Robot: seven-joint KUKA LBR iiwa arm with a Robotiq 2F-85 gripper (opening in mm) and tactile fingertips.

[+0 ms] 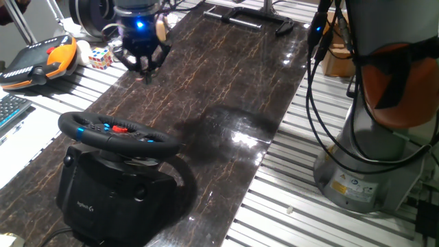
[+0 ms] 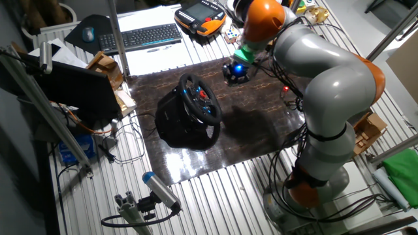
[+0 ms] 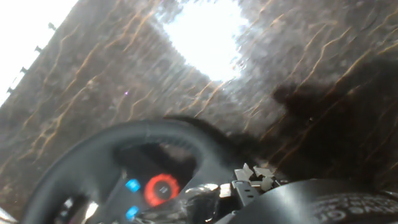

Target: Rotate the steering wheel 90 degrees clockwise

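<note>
orange-and-black handheld controller (image 1: 40, 60) at far left, off the slab; black round steering wheel (image 1: 116, 132) with red and blue hub buttons on a bulky black base, near end of the dark marbled slab (image 1: 226, 89); two-finger gripper (image 1: 142, 60) hovering beyond it, holding nothing, fingers closed.

We see the steering wheel (image 1: 116, 130) at the mat's (image 1: 226, 89) near end, with the gripper (image 1: 144, 65) seemingly hovering beyond it, well apart.

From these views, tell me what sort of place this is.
Probably a robotics lab bench: the arm's base stands on a slotted aluminium table, with a keyboard and a steering wheel on a dark mat.
</note>
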